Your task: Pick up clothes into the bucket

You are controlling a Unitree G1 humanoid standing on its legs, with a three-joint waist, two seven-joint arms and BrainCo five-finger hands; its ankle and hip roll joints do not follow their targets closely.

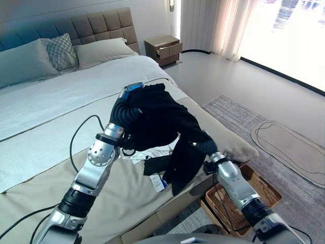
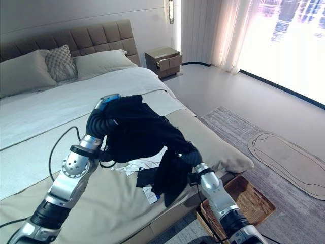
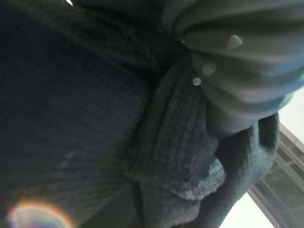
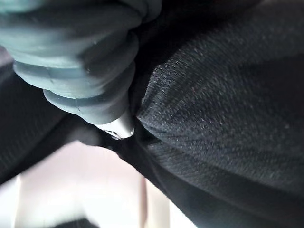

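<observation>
A bundle of black clothes [image 1: 158, 118] hangs lifted above the bed's near corner, with a loose part drooping to the mattress [image 1: 177, 170]. My left hand [image 1: 123, 111] is buried in the bundle's upper left side, where black knit cloth [image 3: 95, 118] wraps it. My right hand [image 1: 204, 146] is pushed into the lower right side under black cloth [image 4: 213, 109]. A woven wicker basket [image 1: 266, 191] stands on the floor beside the bed, below and to the right of my right arm. A light garment [image 1: 152, 152] with a tag lies on the bed under the bundle.
The bed [image 1: 56, 152] has a beige cover in front, white sheets and pillows [image 1: 61, 51] behind. A wooden nightstand [image 1: 163, 49] with an open drawer stands by the headboard. A grey rug [image 1: 238, 114] and an oval mat [image 1: 292, 147] lie on the floor at right.
</observation>
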